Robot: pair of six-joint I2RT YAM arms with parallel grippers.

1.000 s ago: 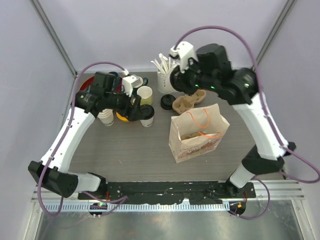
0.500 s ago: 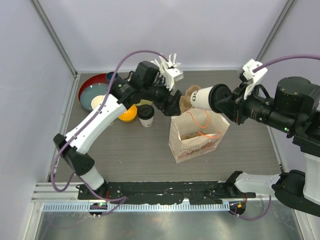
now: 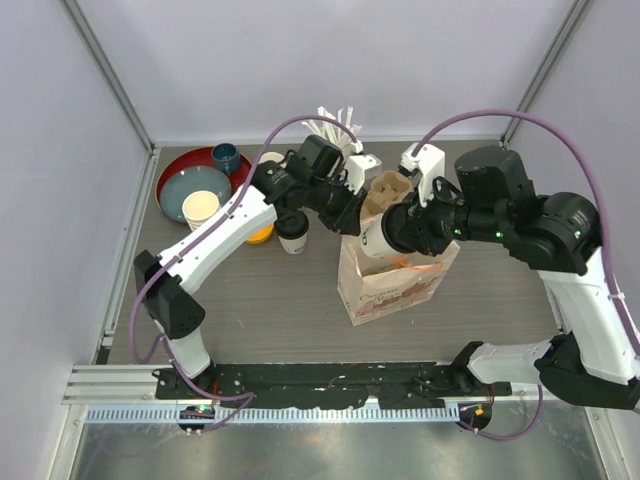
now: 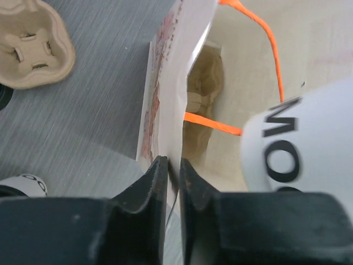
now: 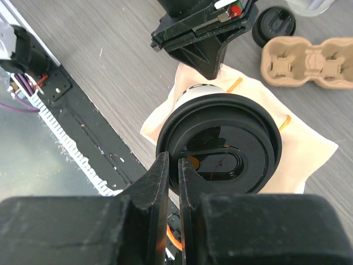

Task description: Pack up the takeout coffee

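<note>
While the left gripper [image 4: 170,165] is pressed almost together on the far-left rim of the paper bag [image 3: 395,290], pinching that paper wall between its fingers, the bag stands upright on the desk [image 3: 250,310] with its mouth spread. The right gripper [image 5: 172,165] is clamped on the rim of the black lid [image 5: 220,144] of one takeout cup [image 4: 300,149]. It holds the cup tilted over the bag's open mouth, base toward the left gripper, with an orange handle [image 4: 212,124] just beside it. How deep the cup sits in the bag I cannot tell. The second takeout cup [image 3: 291,232], lid on, stands upright on the desk left of the bag, apart from it. A cardboard cup carrier [image 5: 311,61] lies just beyond the bag's far side.
</note>
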